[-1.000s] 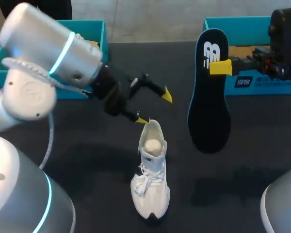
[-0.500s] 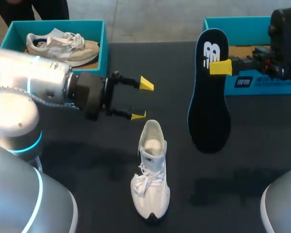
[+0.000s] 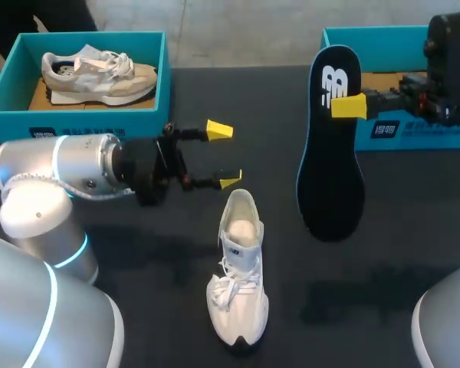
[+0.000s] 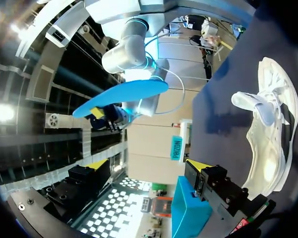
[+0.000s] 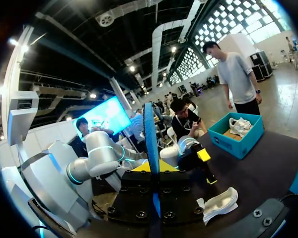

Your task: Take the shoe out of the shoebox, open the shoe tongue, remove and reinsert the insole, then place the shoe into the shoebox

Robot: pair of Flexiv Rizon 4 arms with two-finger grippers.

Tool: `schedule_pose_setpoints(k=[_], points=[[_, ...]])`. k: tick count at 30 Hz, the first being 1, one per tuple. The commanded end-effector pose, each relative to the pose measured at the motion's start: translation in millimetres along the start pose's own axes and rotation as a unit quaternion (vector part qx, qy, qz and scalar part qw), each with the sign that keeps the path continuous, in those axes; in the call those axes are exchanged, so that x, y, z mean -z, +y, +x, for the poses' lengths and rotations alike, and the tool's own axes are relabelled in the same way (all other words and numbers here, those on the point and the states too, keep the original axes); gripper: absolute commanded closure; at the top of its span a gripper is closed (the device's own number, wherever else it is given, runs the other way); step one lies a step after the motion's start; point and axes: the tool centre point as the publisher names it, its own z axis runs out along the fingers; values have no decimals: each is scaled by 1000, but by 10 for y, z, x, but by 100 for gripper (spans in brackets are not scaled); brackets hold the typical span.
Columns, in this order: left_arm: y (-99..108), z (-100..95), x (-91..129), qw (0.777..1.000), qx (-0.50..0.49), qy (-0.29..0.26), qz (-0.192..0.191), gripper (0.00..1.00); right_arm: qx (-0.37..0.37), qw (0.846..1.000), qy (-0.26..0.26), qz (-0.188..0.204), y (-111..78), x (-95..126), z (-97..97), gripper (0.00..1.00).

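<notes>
Pinching the removed insole (image 3: 330, 180) upright in the right gripper (image 3: 343, 106) at far right, hovering the spread-fingered left gripper (image 3: 225, 155) just beyond the white shoe (image 3: 238, 268) lying mid-table, leaving reinsertion and return to the far-right shoebox (image 3: 414, 132) undone.

I count two shoes: a white shoe (image 3: 238, 276) lying near me in the middle, and a beige shoe (image 3: 100, 67) far off to the left. There are two teal boxes, both far: the left shoebox (image 3: 77, 123) and the right shoebox (image 3: 445, 139). There is one insole (image 3: 331, 169). My claws number two: the left gripper (image 3: 225, 155) and the right gripper (image 3: 345, 106).
</notes>
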Motion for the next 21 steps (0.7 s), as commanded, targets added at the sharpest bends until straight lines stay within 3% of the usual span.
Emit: schedule_pose_setpoints(k=[1,8,11,16,19,21], points=[[-19,20,-9,1000,-1,-13,-2,0,-1,1000,0,1,7,-24,-14,100],[-19,20,-9,1000,-1,-13,-2,0,-1,1000,0,1,7,-24,-14,100],[-19,20,-9,1000,-1,-13,-2,0,81,996,-31,5,209,19,-122,100],[-19,20,-9,1000,-1,-13,-2,0,273,954,-128,-2,512,159,-148,100],[-19,20,-9,1000,-1,-13,-2,0,289,939,-184,22,640,186,-194,100],[-19,20,-9,1000,-1,-13,-2,0,289,939,-184,22,640,186,-194,100]])
